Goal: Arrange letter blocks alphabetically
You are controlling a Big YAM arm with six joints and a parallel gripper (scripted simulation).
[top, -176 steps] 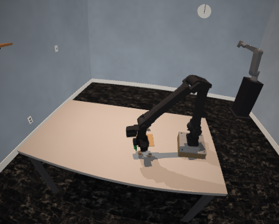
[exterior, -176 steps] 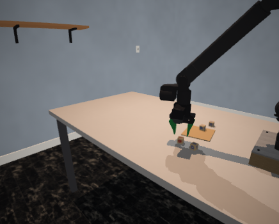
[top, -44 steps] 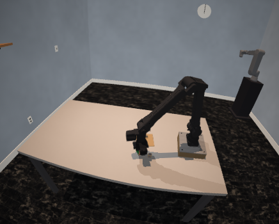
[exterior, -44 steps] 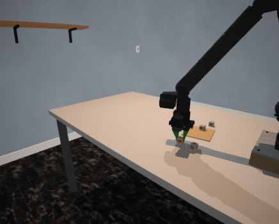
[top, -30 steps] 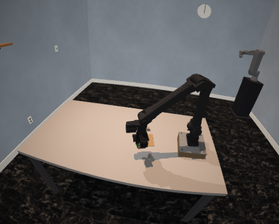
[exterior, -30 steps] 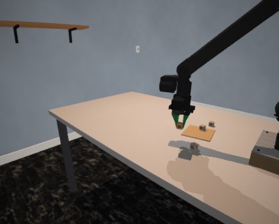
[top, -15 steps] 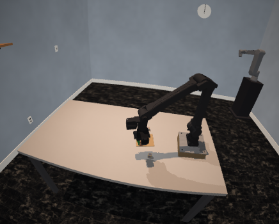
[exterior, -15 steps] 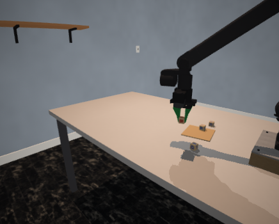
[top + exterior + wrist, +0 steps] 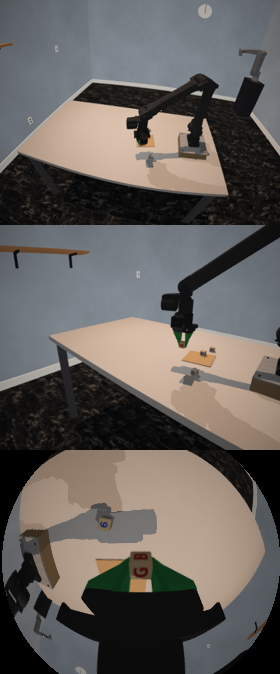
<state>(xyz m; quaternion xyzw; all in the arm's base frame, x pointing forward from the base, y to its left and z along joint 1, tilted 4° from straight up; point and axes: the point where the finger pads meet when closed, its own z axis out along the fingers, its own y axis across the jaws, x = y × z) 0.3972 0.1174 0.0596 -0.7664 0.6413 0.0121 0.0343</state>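
Note:
My gripper (image 9: 182, 344) (image 9: 140, 139) (image 9: 140, 561) has green fingers and is shut on a wooden block with a red letter (image 9: 182, 344) (image 9: 140, 562), held in the air above the table just off the left edge of the orange mat (image 9: 196, 360) (image 9: 149, 143) (image 9: 104, 566). A block with a blue face (image 9: 203, 353) sits on the mat. Another block (image 9: 212, 349) lies on the table just beyond the mat. A block with a blue digit (image 9: 194, 372) (image 9: 149, 157) (image 9: 104, 520) lies on the table in front of the mat, in the arm's shadow.
The robot's base block (image 9: 192, 150) (image 9: 266, 380) stands on the table to the right of the mat. The table's front edge (image 9: 135, 392) runs well away from the loose front block.

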